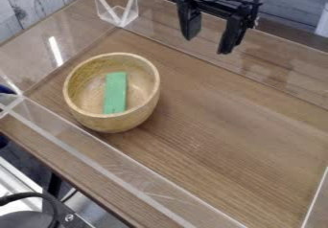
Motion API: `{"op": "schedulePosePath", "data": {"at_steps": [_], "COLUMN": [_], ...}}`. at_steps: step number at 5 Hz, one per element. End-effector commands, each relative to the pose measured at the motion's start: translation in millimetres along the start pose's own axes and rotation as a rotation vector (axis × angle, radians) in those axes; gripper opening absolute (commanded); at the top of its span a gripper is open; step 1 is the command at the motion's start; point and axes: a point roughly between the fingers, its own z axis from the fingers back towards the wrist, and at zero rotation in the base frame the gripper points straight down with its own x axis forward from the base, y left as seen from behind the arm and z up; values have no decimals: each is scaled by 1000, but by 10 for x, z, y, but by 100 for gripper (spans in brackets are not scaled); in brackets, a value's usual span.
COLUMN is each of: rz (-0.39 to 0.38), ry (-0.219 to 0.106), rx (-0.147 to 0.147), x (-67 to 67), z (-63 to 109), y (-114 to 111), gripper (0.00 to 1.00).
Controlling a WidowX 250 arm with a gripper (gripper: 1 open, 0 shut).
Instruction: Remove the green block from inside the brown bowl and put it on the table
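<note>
The brown bowl [113, 92] stands on the table [224, 126] at the left of the camera view. Inside it lies the green block [117, 91], flat on the pale bottom and running front to back. My gripper [209, 34] hangs at the top right, up and to the right of the bowl and well apart from it. Its two dark fingers point down, spread open, with nothing between them.
Clear acrylic walls [77, 150] run along the table's edges on all sides. A clear angled bracket [118, 10] sits at the far wall. Bare wood-grain surface stretches right of and in front of the bowl.
</note>
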Motion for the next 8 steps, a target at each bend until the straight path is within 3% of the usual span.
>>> {"op": "schedulePosePath", "data": {"at_steps": [1,2,3,5,8], "rz": [-1,25,78,199,333], "ry": [26,28,10,-7,2], "rx": [3,5,7,6,-13], "x": [-25,-188,-392,-592,-699], "z": [-84,-121,-137,-184,-381], "y": [18,177,449,1009,1195], "gripper": [100,100,100,100,100]}}
